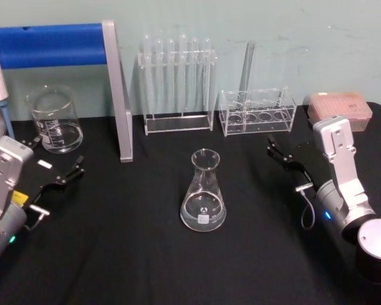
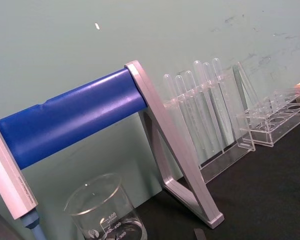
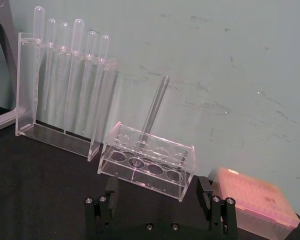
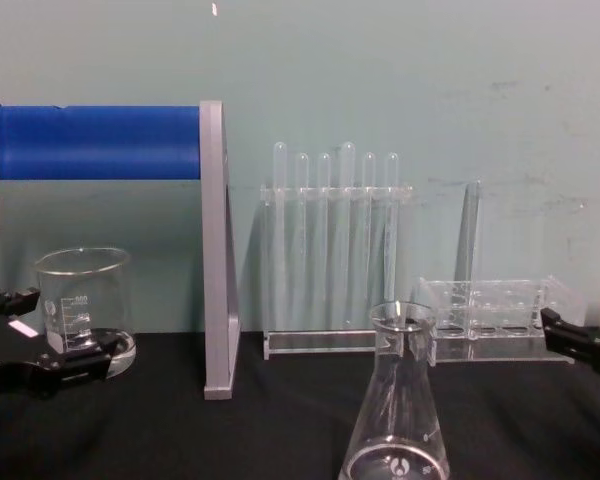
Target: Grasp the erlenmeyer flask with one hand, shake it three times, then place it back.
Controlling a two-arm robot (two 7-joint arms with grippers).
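A: Flask position?

B: The erlenmeyer flask (image 1: 203, 192) stands upright on the black table (image 1: 114, 254), centre, in front of the tall test tube rack (image 1: 176, 86) and the low clear rack (image 1: 257, 113). Nothing is touching it.

A: Your grippers?

B: My left gripper (image 1: 58, 166) hovers at the left edge, jaws spread, just in front of the beaker (image 1: 54, 119). My right gripper (image 1: 283, 156) sits at the right, well apart from the flask; its fingers (image 3: 107, 192) stand apart with nothing between them.

A: Anything else?

B: A blue roller stand (image 1: 57, 44) back left, a pink box (image 1: 340, 109) back right. There's probably one tube in the low rack; it's hard to read.
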